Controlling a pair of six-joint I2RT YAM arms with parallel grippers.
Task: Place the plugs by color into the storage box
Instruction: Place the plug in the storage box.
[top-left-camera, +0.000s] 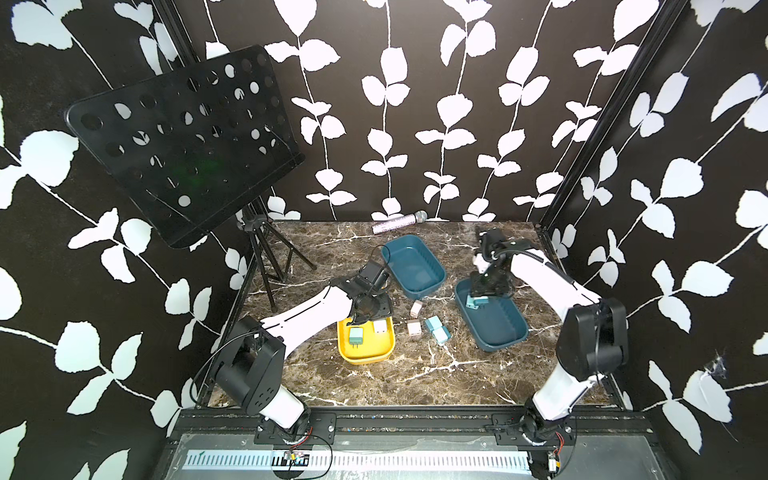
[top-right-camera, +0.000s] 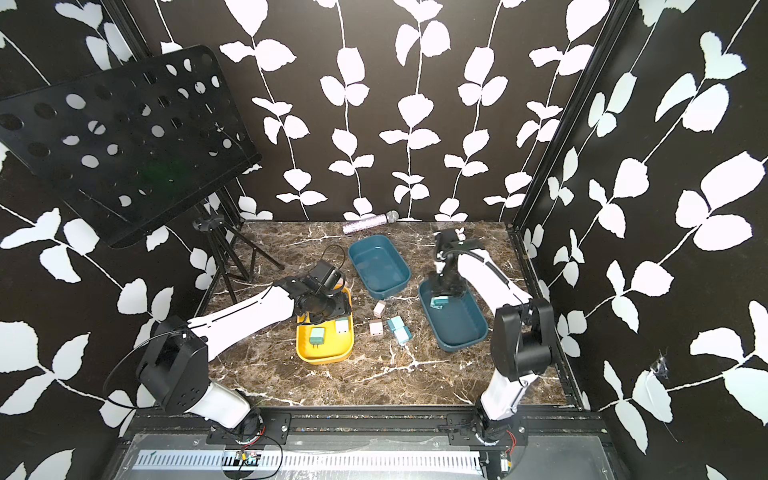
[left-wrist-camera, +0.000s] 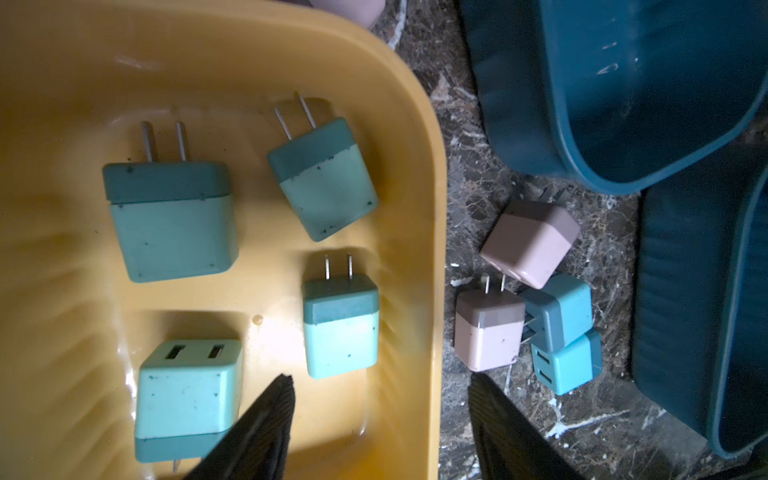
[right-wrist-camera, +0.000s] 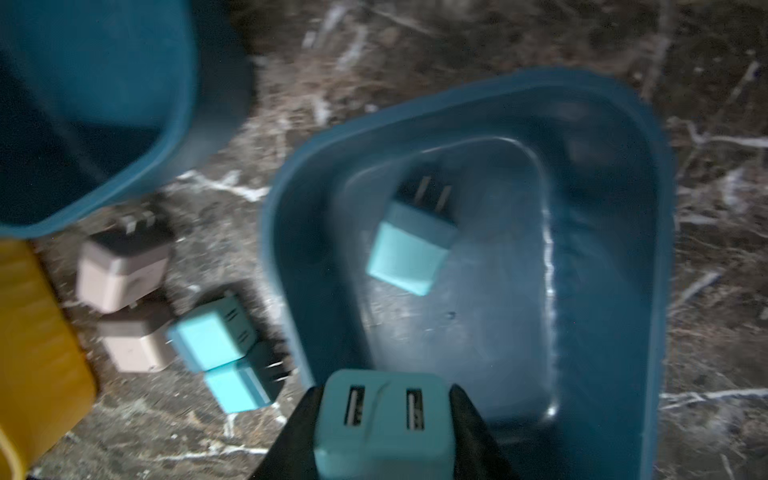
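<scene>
Right end effector (right-wrist-camera: 384, 411) grips a seemingly blue plug (right-wrist-camera: 382, 440).

A dark marble table (top-left-camera: 374, 382) with white veins filled the booth floor. At the table's far left corner stood a black perforated music stand (top-left-camera: 183, 141), its desk tilted. A glittery microphone (top-left-camera: 400, 222) lay along the table's far edge. Black wallpaper with white leaves (top-left-camera: 449, 112) rose behind the table.

Black leaf-patterned walls (top-left-camera: 353, 174), dark marble tabletop (top-left-camera: 374, 382).
</scene>
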